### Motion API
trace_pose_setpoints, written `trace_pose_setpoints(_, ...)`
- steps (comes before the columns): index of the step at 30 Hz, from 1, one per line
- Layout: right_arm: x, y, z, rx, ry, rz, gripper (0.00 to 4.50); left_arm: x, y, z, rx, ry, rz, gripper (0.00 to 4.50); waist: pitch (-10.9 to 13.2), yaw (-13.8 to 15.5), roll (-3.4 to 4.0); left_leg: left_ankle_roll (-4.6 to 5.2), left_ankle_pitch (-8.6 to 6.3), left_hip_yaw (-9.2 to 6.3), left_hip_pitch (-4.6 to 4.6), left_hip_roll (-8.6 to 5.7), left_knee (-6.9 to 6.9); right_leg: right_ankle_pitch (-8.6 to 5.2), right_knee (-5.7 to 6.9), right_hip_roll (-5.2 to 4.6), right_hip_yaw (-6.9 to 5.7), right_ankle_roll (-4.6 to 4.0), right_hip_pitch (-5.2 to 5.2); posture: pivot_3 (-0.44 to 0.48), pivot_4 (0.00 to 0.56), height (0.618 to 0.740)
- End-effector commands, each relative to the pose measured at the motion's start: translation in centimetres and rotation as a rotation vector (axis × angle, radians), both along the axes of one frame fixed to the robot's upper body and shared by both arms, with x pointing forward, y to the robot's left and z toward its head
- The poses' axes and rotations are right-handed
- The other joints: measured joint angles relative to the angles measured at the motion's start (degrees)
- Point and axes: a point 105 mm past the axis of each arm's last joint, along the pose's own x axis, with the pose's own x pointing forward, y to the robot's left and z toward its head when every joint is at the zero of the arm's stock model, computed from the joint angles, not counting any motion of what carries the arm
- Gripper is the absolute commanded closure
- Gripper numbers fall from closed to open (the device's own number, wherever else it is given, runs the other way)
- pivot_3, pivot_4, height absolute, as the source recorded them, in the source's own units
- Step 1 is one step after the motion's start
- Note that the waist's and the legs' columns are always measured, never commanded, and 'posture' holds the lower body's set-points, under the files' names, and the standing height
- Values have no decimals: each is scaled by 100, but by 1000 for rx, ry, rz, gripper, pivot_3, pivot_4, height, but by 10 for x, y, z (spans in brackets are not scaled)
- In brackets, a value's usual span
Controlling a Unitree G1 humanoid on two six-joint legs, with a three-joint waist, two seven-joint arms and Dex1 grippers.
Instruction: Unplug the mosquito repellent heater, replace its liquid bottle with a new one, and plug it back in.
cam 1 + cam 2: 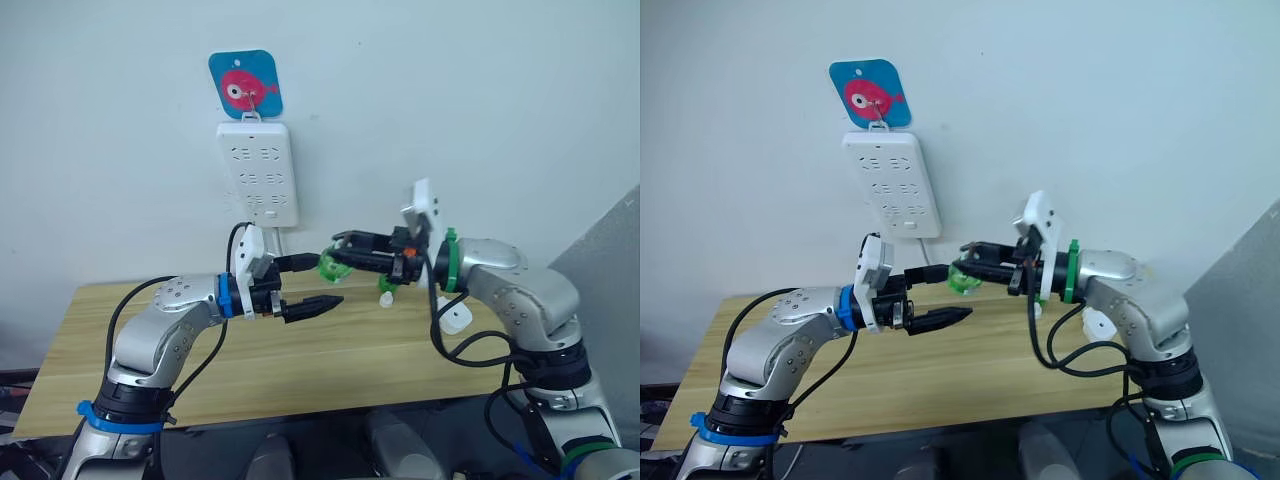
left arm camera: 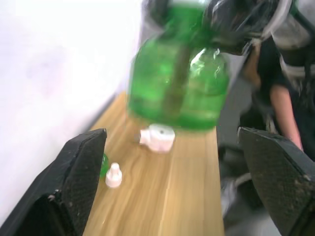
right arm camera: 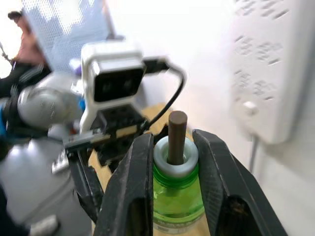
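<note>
Green liquid bottle (image 2: 178,83): blurred in the left wrist view, top cut by the frame edge, lower body visible between the right gripper's fingers (image 3: 129,196) in the right wrist view; person (image 2: 280,105) at far right: blurred, partly cut off.

- Two grippers: the left gripper (image 1: 322,303) at mid-frame, the right gripper (image 1: 338,252) just above and to its right.
- Two green liquid bottles (image 3: 176,189), one held between the right gripper's fingers, one on the table.
- One mosquito repellent heater (image 2: 156,137), lying on the table.
- One small white cap (image 2: 113,176), lower left in the left wrist view.
- One wooden table (image 1: 330,362).
- One white power strip (image 1: 259,173), upper centre on the wall.
- One fish-picture hook (image 1: 246,85) above the strip.
</note>
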Motion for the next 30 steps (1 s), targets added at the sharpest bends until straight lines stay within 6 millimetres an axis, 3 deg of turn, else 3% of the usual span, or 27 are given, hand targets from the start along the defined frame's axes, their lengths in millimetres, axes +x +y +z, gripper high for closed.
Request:
trace_pose_setpoints(1,0,-14,20,158,75,-46,3637,2,-4,28,-155,47,41,0,-35,1,1,0,0,-1,-1,-2,3,0,0,0,-1,0,0,-186,54,740)
trace_pose_setpoints(10,5,-26,30,455,301,-139,3637,-5,-25,58,-355,135,42,0,-161,1,3,0,0,-3,2,-3,10,1,3,3,1,2,9,-173,40,740)
trace_pose_setpoints(18,6,-29,32,556,408,-144,3638,3,-25,76,-456,165,63,0,-236,2,24,1,1,5,20,-3,12,-12,0,11,10,27,26,-168,33,740)
trace_pose_setpoints(30,-5,-15,37,548,427,-77,3638,-4,-30,73,-477,250,2,0,-248,3,37,2,0,9,26,-1,9,-14,-4,16,16,30,32,-170,32,740)
